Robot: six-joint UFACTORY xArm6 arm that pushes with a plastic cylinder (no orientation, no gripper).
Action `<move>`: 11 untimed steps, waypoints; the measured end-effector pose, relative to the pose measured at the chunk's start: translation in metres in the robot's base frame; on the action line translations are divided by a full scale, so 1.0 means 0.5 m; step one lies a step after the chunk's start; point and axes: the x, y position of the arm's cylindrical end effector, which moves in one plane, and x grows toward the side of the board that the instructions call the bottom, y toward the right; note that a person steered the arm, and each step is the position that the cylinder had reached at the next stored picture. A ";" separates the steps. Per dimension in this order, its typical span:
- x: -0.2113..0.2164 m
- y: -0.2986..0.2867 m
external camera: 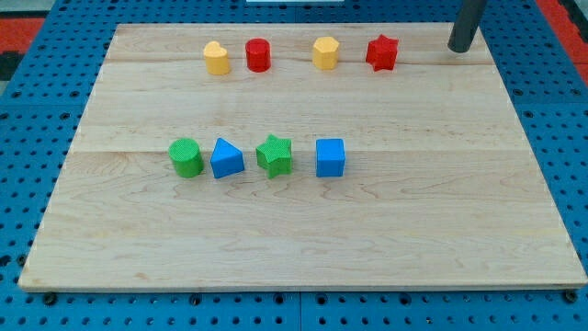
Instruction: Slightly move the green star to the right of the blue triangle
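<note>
The green star sits on the wooden board just right of the blue triangle, with a small gap between them. My tip is at the view's top right, near the board's far edge, far from both blocks and up and right of the red star.
A green cylinder lies left of the blue triangle and a blue cube right of the green star. Along the top are a yellow heart-like block, a red cylinder and a yellow hexagon.
</note>
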 end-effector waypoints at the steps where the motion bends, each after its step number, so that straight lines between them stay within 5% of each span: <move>1: 0.000 0.000; 4: 0.016 0.025; 6: 0.326 0.082; 7: 0.476 -0.027; 9: 0.548 -0.528; 11: 0.538 -0.557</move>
